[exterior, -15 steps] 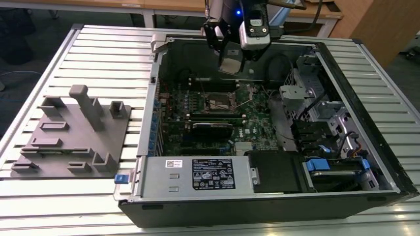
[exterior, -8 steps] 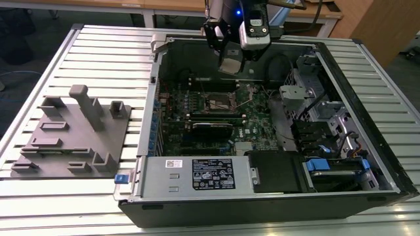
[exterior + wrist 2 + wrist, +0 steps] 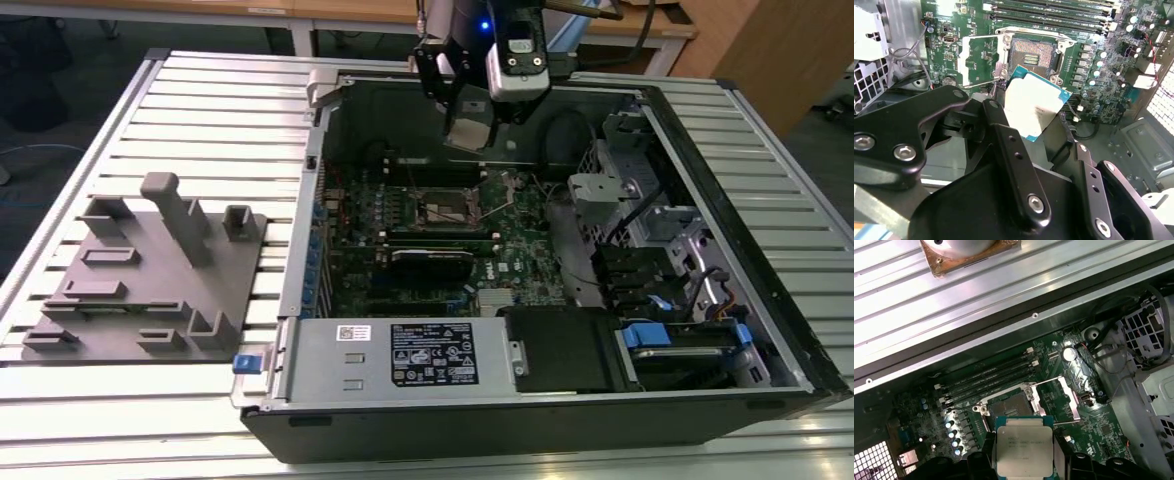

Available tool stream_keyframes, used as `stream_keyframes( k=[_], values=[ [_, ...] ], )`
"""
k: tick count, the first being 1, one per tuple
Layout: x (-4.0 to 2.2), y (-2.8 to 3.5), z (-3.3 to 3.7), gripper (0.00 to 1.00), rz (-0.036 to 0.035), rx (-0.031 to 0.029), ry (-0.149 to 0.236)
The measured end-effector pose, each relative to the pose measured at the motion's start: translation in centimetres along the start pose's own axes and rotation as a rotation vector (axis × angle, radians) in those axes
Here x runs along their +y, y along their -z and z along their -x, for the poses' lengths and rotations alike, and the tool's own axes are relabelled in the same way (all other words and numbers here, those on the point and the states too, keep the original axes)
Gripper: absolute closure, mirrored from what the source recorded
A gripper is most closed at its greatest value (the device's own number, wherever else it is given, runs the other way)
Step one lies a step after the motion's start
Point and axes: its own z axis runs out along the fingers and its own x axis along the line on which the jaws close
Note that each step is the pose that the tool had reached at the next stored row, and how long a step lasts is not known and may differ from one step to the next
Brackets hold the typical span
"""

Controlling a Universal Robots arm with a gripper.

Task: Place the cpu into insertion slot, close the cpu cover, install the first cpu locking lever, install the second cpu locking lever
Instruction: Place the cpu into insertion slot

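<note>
So the whole thing sits on a slatted aluminium table (image 3: 200,110), with a wooden desk (image 3: 360,12) at the far side of the room. On the exterior view's left of the table there's a grey plastic fixture (image 3: 147,280) with posts and little pockets. The open computer case (image 3: 534,410) lies on its side next to it, motherboard facing up.

The gripper (image 3: 470,125) hangs over the far part of the case, clamped on the cpu (image 3: 470,135), which it holds tilted and well above the board. The insertion slot (image 3: 447,208) is below it and a bit nearer, with nothing in it.

The exterior view gives you the height gap, but the socket is just a dark square there. The second wrist view gets much closer: the cpu (image 3: 1036,102) pinched by its edges between the black fingers (image 3: 1004,130), the slot (image 3: 1034,52) with its contact field bare, and the cpu cover (image 3: 1000,70) flipped open beside it. The first wrist view shows the cpu's (image 3: 1024,447) silver top face-on, the slot (image 3: 1009,405) just beyond it, the cover (image 3: 1072,402) swung out to the side, the memory slots (image 3: 989,375), and the table slats (image 3: 954,300) past the case wall.
</note>
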Motion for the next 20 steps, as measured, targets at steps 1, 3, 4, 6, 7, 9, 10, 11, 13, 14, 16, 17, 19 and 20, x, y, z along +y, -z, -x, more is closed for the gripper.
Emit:
stream_keyframes(
  k=[1, 3, 4, 6, 7, 9, 10, 11, 13, 14, 16, 17, 19, 20],
  values=[
    [0.0, -0.01, 0.0, 0.46, 0.0001, -0.0003, -0.003],
    [0.0, -0.04, 0.0, 0.46, 0.0005, -0.002, -0.023],
    [-0.01, -0.06, 0.0, 0.46, 0.0007, -0.0034, -0.04],
    [-0.01, -0.11, 0.0, 0.46, 0.0013, -0.0065, -0.075],
    [-0.01, -0.14, 0.0, 0.46, 0.0015, -0.008, -0.093],
    [-0.02, -0.18, 0.0, 0.46, 0.0021, -0.011, -0.129],
    [-0.02, -0.21, 0.0, 0.46, 0.0025, -0.0126, -0.147],
    [-0.02, -0.22, 0.0, 0.46, 0.0026, -0.0142, -0.165],
    [-0.02, -0.23, 0.01, 0.46, 0.003, -0.0162, -0.188],
    [-0.02, -0.23, 0.01, 0.46, 0.0031, -0.0163, -0.191],
    [-0.02, -0.24, 0.0, 0.46, 0.0032, -0.0165, -0.191],
    [-0.02, -0.24, 0.0, 0.46, 0.0032, -0.0165, -0.192],
    [-0.02, -0.24, 0.0, 0.46, 0.0032, -0.0165, -0.192],
    [-0.02, -0.24, 0.0, 0.46, 0.0032, -0.0165, -0.192]
  ],
)
